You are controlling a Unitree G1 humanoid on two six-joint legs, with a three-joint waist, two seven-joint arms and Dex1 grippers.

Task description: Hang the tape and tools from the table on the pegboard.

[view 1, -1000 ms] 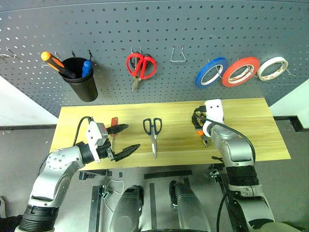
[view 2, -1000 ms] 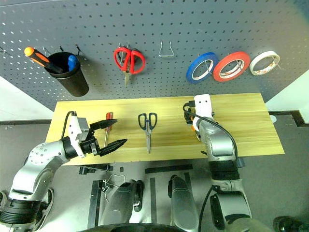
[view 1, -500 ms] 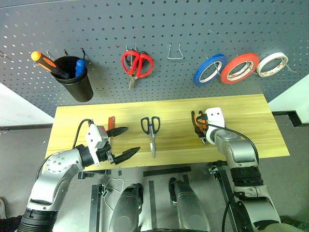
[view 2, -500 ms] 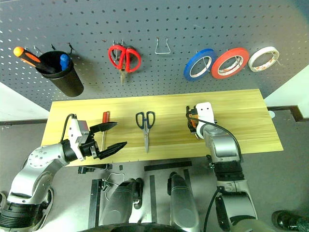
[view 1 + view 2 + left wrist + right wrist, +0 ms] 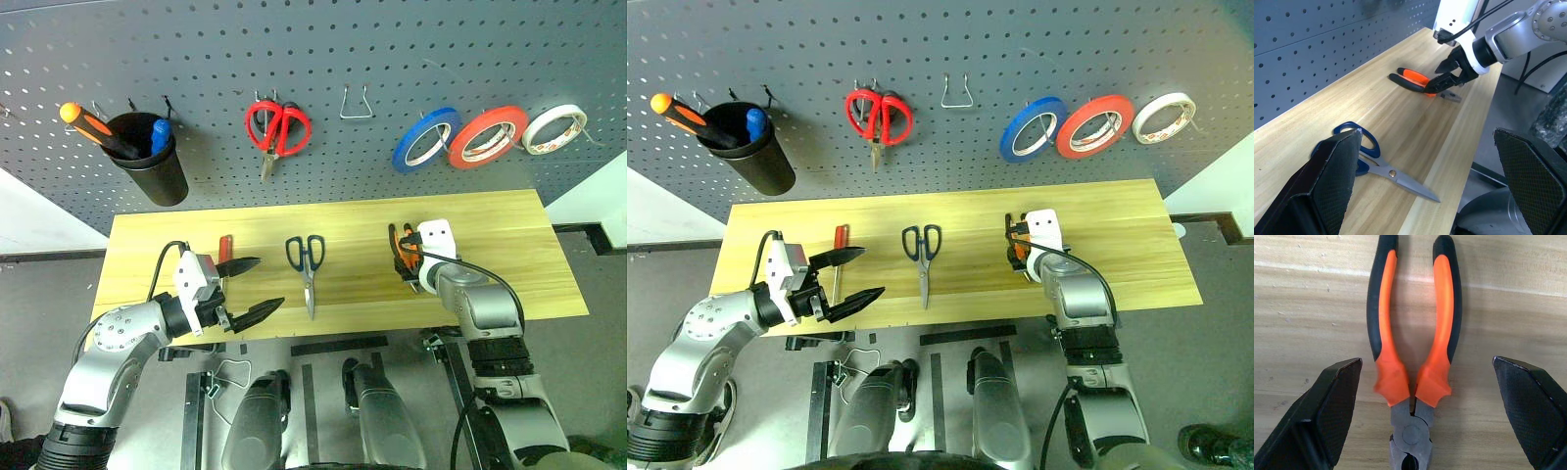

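No brand, label or legible writing appears on any item.

Item count, pegboard (image 5: 323, 49): one black cup (image 5: 157, 168) holding one orange-handled screwdriver (image 5: 90, 127) and one blue-handled item (image 5: 161, 135); one pair of red-handled scissors (image 5: 276, 130); one bare wire hook (image 5: 356, 103); three tape rolls in a row, namely the blue ring (image 5: 427, 140), the red tape (image 5: 487, 137) and the white ring (image 5: 553, 129). The red tape hangs on the pegboard between the other two.

Item count, surface (image 5: 509, 230): three tools. The red-handled screwdriver (image 5: 224, 252) lies toward the left end, the blue-handled scissors (image 5: 308, 262) near the middle with blades pointing at the front edge, and the pliers (image 5: 1410, 352) to the right of them, handles toward the pegboard.

The left tool (image 5: 247, 286) is open and empty, its fingers spread wide over the front left part of the surface, just beside the red-handled screwdriver. The right tool (image 5: 1447, 76) is open; its fingers (image 5: 1327, 406) stand on either side of the pliers, near the joint, without closing on them.

Open room: the right end of the surface beyond the pliers is bare wood, as is the strip along the back edge below the pegboard. The scissors tips lie near the front edge.
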